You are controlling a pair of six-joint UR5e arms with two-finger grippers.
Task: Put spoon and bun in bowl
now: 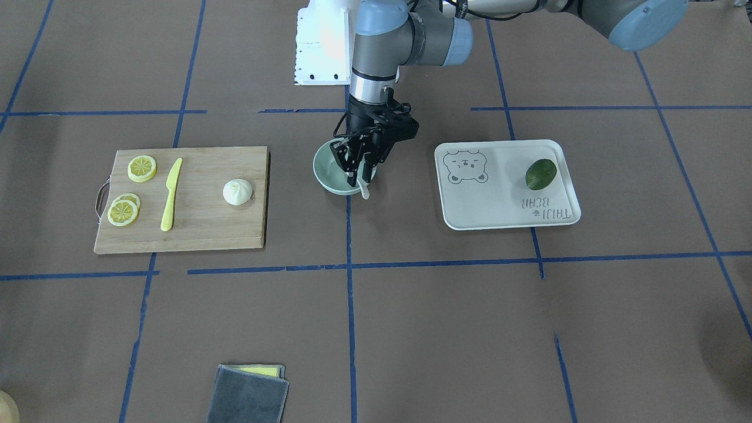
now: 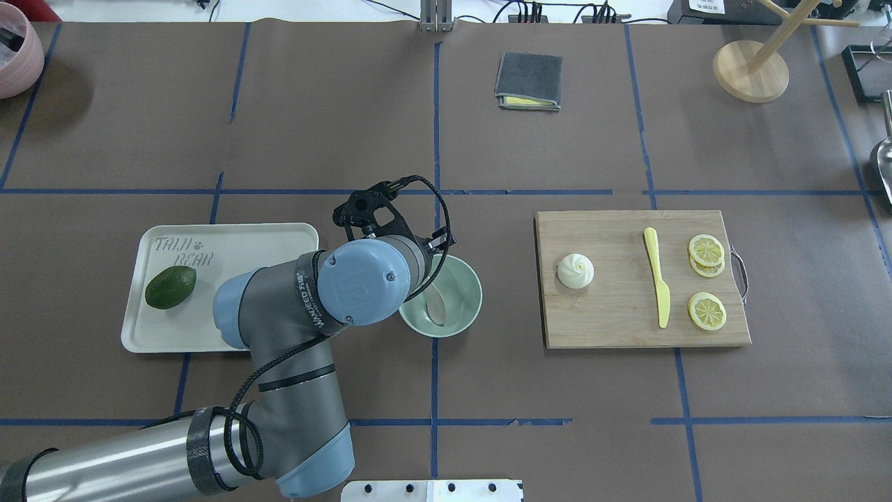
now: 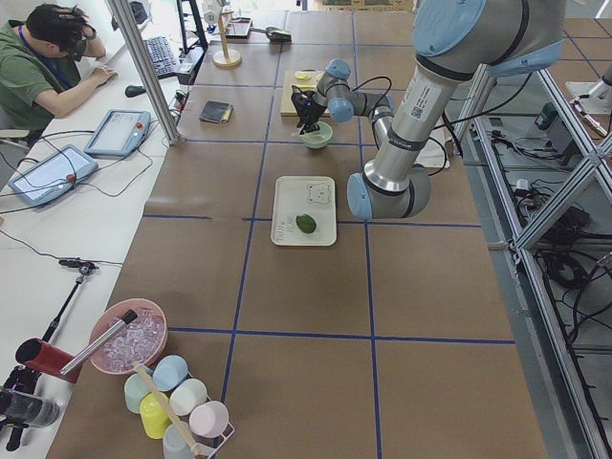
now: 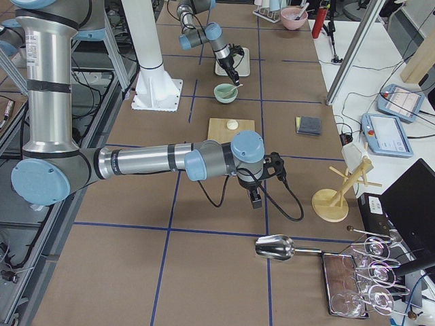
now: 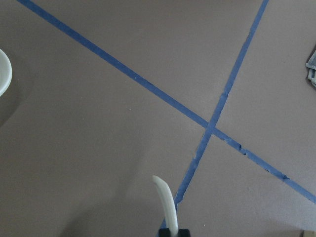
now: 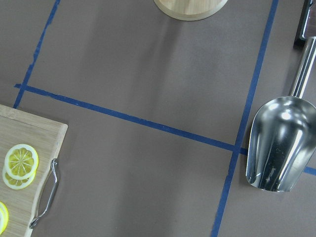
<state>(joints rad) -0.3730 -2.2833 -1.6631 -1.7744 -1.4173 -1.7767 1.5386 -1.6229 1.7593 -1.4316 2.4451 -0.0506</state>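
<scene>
table paper [image 1: 411, 329] matt brown, blue tape [image 1: 351, 329] lines. cutting board [image 1: 205, 229] bare wood grain, metal handle [image 1: 101, 197]. bowl [image 1: 322, 174] smooth, faint sheen. spoon [image 1: 365, 191] smooth off-white. scoop [image 6: 279, 148] polished metal, mirror finish. tray [image 1: 499, 205] matt white, plastic look. cloth [image 1: 247, 396] grey, soft nap.

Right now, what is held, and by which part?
The left gripper holds the spoon by its handle, the tip poking past the jaws. The right gripper is empty; whether it is open or closed cannot be told.
</scene>
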